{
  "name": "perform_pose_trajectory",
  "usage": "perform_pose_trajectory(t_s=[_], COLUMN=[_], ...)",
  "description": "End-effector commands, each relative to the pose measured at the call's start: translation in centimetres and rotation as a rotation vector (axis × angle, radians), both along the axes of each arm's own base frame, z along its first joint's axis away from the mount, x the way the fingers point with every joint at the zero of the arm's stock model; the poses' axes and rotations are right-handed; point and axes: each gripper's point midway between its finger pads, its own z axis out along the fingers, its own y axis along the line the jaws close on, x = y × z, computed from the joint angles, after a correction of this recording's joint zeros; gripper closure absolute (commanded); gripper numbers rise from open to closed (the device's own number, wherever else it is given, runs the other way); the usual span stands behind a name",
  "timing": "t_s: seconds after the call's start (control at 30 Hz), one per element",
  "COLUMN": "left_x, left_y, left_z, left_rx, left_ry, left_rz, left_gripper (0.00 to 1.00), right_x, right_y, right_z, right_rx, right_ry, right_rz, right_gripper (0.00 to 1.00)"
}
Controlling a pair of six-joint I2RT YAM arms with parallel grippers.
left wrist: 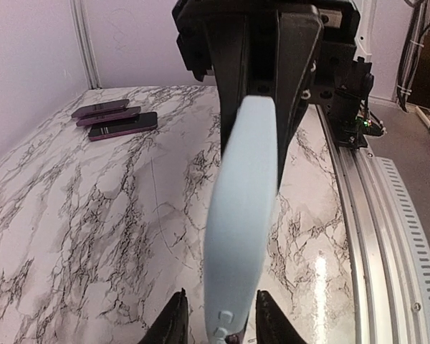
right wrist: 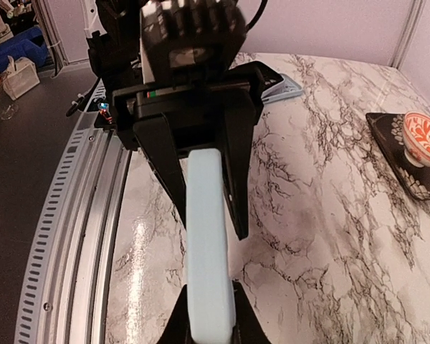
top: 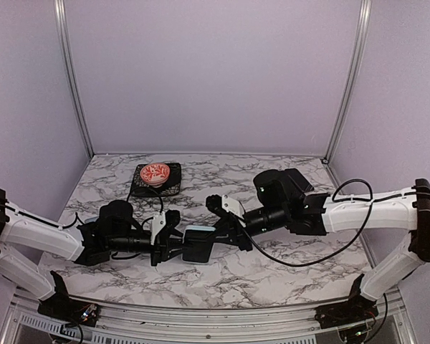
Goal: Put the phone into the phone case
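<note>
The left hand (left wrist: 216, 319) at 9 o'clock is closing around, and the right hand (right wrist: 208, 319) at 3 o'clock is clamping, the pale-blue phone case (left wrist: 244, 215) edge-on above the bench (top: 272, 276), toward its 6 o'clock edge, so uneven pulling or an early release is risking a twist or drop.

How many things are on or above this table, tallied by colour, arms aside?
Pale blue: 2, a rounded phone case held aloft, a flat piece lying down
Dark: 4, three flat slabs, one patterned mat
Red-and-white: 1, a patterned bowl
Total: 7
</note>
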Motion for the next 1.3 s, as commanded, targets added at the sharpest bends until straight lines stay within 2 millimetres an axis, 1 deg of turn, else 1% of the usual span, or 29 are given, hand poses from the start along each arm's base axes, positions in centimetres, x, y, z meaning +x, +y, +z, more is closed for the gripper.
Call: perform_pose_trajectory(t_s=[0.0, 0.03, 0.07, 0.1, 0.13, 0.2, 0.23, 0.27, 0.33, 0.4, 0.47, 0.5, 0.53, 0.6, 0.67, 0.7, 0.73, 0.8, 0.83, 0.87, 0.9, 0.93, 0.97, 1.0, 1.07, 1.1, 1.17, 1.23, 1.27], left_x=[0.4, 0.4, 0.4, 0.5, 0.6, 0.6, 0.4, 0.0, -0.2, 0.2, 0.0, -0.2, -0.3, -0.7, -0.9, -0.9, -0.8, -0.7, -0.6, -0.2, 0.6, 1.9, 3.6, 5.4, 8.9, 9.8, 10.7, 10.8, 10.9], left_y=[-0.7, -0.8, -0.9, -1.0, -1.2, -1.5, -1.6, -1.7, -1.8, -1.8, -2.2, -2.4, -2.5, -2.7, -2.7, -2.6, -2.6, -2.4, -2.3, -2.2, -1.9, -1.4, -0.5, 0.5, 3.0, 4.0, 5.1, 5.6, 5.9], left_z=[0.6, 0.8, 1.2, 1.7, 2.4, 4.5, 5.7, 7.1, 9.5, 11.1, 11.7, 11.8, 12.1, 12.4, 12.7, 12.8, 12.9, 13.0, 13.1, 13.1, 13.0, 12.5, 11.5, 10.6, 8.6, 7.8, 7.3, 7.3, 7.2], left_rx=[-0.014, -0.020, -0.032, -0.046, -0.067, -0.136, -0.173, -0.217, -0.290, -0.339, -0.352, -0.353, -0.358, -0.366, -0.372, -0.374, -0.376, -0.382, -0.386, -0.390, -0.398, -0.403, -0.398, -0.390, -0.349, -0.321, -0.294, -0.283, -0.279], left_ry=[0.031, 0.037, 0.045, 0.057, 0.076, 0.119, 0.145, 0.156, 0.183, 0.207, 0.225, 0.234, 0.242, 0.253, 0.248, 0.243, 0.238, 0.234, 0.231, 0.232, 0.234, 0.232, 0.229, 0.230, 0.233, 0.233, 0.219, 0.205, 0.202], left_rz=[0.007, 0.007, 0.008, 0.012, 0.018, 0.022, 0.013, -0.006, -0.021, -0.002, -0.027, -0.042, -0.055, -0.080, -0.095, -0.093, -0.089, -0.078, -0.070, -0.042, 0.014, 0.097, 0.214, 0.336, 0.583, 0.658, 0.739, 0.758, 0.774], left_gripper=[0.83, 0.93, 1.00, 1.00, 1.00, 1.00, 1.00, 1.00, 1.00, 1.00, 1.00, 1.00, 1.00, 1.00, 1.00, 1.00, 1.00, 1.00, 0.97, 0.77, 0.48, 0.29, 0.17, 0.08, 0.01, 0.01, 0.01, 0.01, 0.01], right_x=[0.2, 0.1, 0.0, 0.1, 0.3, 0.9, 1.2, 1.4, 1.2, 1.0, 1.0, 0.9, 0.9, 0.8, 0.5, 0.5, 0.5, 1.0, 1.5, 2.2, 3.3, 4.4, 5.4, 6.3, 8.3, 9.4, 11.5, 13.1, 13.8], right_y=[0.6, 0.6, 0.6, 0.7, 0.6, 0.1, -0.2, -0.5, -0.9, -1.1, -1.2, -1.2, -1.2, -1.2, -1.2, -1.2, -1.3, -1.6, -1.7, -2.0, -2.4, -2.6, -3.0, -3.2, -3.6, -3.9, -4.5, -4.8, -4.8], right_z=[5.0, 5.2, 5.3, 5.3, 5.3, 5.0, 5.0, 5.0, 5.5, 6.1, 6.4, 6.5, 6.7, 7.0, 7.4, 7.5, 7.6, 7.5, 7.5, 7.3, 7.0, 6.7, 6.4, 6.2, 5.4, 4.9, 3.2, 1.0, 0.3], right_rx=[0.106, 0.112, 0.117, 0.122, 0.124, 0.139, 0.154, 0.173, 0.212, 0.237, 0.248, 0.250, 0.254, 0.265, 0.276, 0.278, 0.280, 0.277, 0.271, 0.260, 0.249, 0.232, 0.219, 0.210, 0.193, 0.185, 0.162, 0.138, 0.136], right_ry=[-0.076, -0.076, -0.074, -0.069, -0.064, -0.049, -0.043, -0.035, -0.022, -0.018, -0.024, -0.024, -0.023, -0.011, 0.004, 0.013, 0.019, 0.044, 0.061, 0.085, 0.129, 0.178, 0.248, 0.305, 0.423, 0.480, 0.599, 0.713, 0.753], right_rz=[0.026, 0.032, 0.035, 0.030, 0.014, -0.021, -0.043, -0.063, -0.077, -0.084, -0.083, -0.077, -0.074, -0.059, -0.036, -0.030, -0.033, -0.057, -0.081, -0.105, -0.144, -0.183, -0.219, -0.243, -0.314, -0.358, -0.438, -0.488, -0.492], right_gripper=[1.00, 1.00, 1.00, 0.95, 0.82, 0.48, 0.37, 0.30, 0.23, 0.20, 0.22, 0.27, 0.34, 0.52, 0.82, 0.94, 1.00, 1.00, 1.00, 1.00, 1.00, 1.00, 1.00, 1.00, 1.00, 1.00, 1.00, 1.00, 1.00])
